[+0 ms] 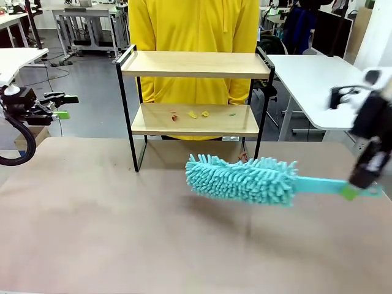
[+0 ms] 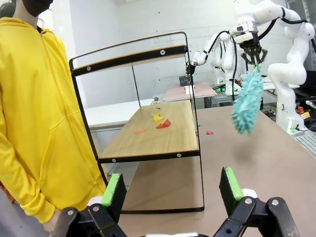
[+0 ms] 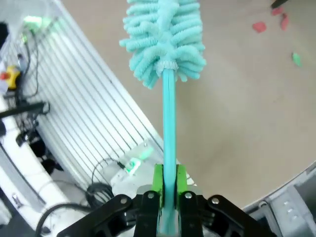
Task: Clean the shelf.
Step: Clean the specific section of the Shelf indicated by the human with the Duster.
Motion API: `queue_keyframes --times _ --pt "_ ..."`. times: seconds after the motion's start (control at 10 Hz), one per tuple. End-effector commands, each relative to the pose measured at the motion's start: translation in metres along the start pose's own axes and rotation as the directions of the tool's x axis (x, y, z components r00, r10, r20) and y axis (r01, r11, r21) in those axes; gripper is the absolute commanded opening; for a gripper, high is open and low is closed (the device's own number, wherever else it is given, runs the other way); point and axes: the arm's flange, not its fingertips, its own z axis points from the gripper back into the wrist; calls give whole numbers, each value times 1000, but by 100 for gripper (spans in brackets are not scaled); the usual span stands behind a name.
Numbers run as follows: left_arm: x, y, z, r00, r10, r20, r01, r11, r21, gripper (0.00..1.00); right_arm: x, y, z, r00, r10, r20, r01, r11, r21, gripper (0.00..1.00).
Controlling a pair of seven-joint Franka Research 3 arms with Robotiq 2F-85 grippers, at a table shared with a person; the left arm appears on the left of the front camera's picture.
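From the front, the shelf (image 1: 195, 64) stands at the counter's (image 1: 92, 233) far edge before a person (image 1: 193, 24) in yellow, with scraps (image 1: 197, 114) on its lower board. The right pincer (image 1: 354, 188) grasps a teal duster (image 1: 245, 177) by its handle over the counter. The left wrist view shows the left pincer (image 2: 173, 190) released, jaws wide, facing the shelf's side. In the right wrist view, green pads (image 3: 157, 178) are clenched on the handle.

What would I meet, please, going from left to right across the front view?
Left gripper → shelf → duster → right gripper.
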Motion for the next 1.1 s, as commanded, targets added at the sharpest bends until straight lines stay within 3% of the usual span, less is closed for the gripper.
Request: queue_keyframes --times 0.0,0.2,0.4,0.5,1.0 --pt "3 -2 0 1000 -4 1 4 1000 3 100 -6 -5 38 988 150 -30 -150 989 2 13" --pt "3 -2 0 1000 -4 1 4 1000 3 100 -10 12 63 965 242 -103 -249 967 -57 13" --pt "3 -2 0 1000 -4 1 4 1000 3 100 5 15 65 961 221 -165 -235 969 -70 13" --pt "3 -2 0 1000 -4 1 4 1000 3 100 -13 18 63 973 210 -96 -214 976 -36 13" --pt "3 -2 0 1000 -4 1 4 1000 3 100 -13 18 63 973 210 -96 -214 976 -36 13"
